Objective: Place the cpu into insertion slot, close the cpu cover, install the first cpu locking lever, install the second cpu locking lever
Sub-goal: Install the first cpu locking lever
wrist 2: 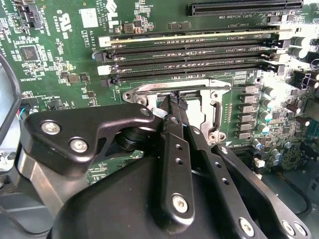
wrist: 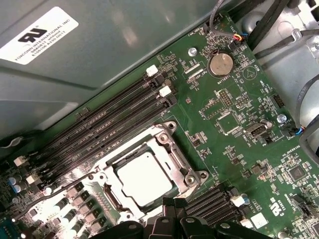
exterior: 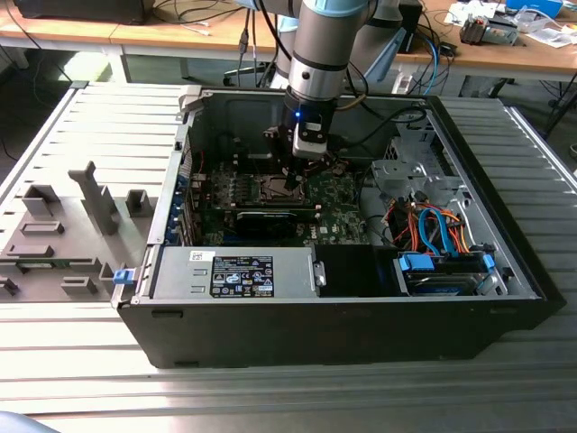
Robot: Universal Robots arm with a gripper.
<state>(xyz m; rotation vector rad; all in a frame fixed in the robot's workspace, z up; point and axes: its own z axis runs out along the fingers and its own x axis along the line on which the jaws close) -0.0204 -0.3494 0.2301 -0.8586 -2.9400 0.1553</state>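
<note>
Cpu (wrist: 144, 178) seen seated in insertion slot (wrist: 197, 175), cpu cover (wrist: 128, 153) laid flat around it. Gripper (wrist 2: 174, 100) held at socket edge, jaws drawn together; nothing is pinched.

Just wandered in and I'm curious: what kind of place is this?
Probably a robotics lab or test workshop: a robot arm reaches into an open desktop computer case on a slatted metal table, with cable-strewn wooden desks behind.

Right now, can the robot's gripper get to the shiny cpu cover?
Probably yes. The gripper hangs close over the cpu cover inside the open case, and nothing seems to lie between them.
</note>
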